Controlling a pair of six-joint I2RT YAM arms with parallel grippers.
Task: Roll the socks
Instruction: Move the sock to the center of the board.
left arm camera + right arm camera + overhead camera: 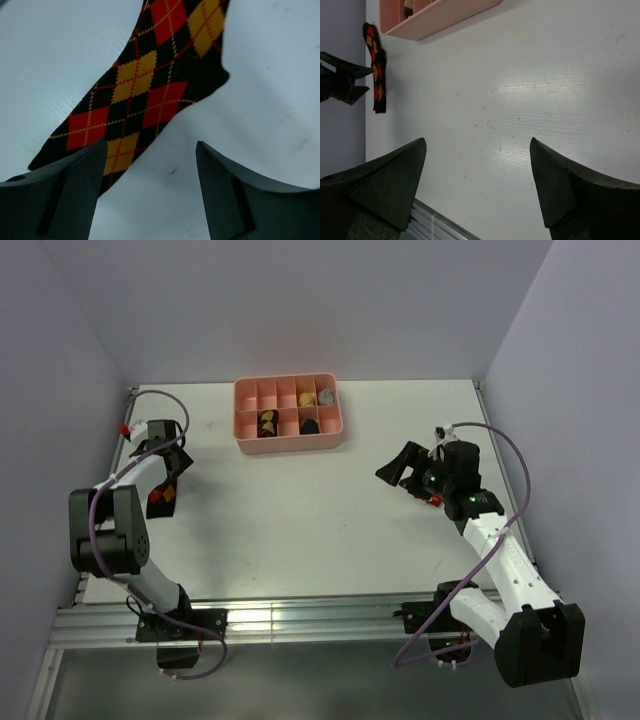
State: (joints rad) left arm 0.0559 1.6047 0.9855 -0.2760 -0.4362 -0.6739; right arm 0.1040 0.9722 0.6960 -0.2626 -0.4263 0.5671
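**Top view.** One argyle sock (pixel 163 497) lies on the table (pixel 330 530) close to the left edge, directly below the left gripper (pixel 168 478). It is well apart from the pink tray (pixel 288 443) at the back. The right gripper (pixel 400 470) hangs over the table on the right side, far from that sock. Another sock, red and black, shows partly beneath it. The small items in the tray's compartments are too small to identify.

**Left wrist view.** The sock lies flat and unrolled, black with red and yellow diamonds. It runs diagonally from upper right to lower left, and its lower end passes behind one finger (pixel 60 195). The jaws are spread wide with nothing between them. Whether that finger touches the fabric cannot be told.

Assessment: the sock looks light, limp and not fragile. It will likely bunch or drag on the smooth table rather than move as one piece. The soundest hold appears to be a pinch on one narrow end, so that end can be turned over onto the rest.

**Right wrist view.** The right gripper's jaws are spread to their widest and hold nothing, with bare table seen between them. The sock shows far off, just beside the tray's corner, with the left gripper next to it.
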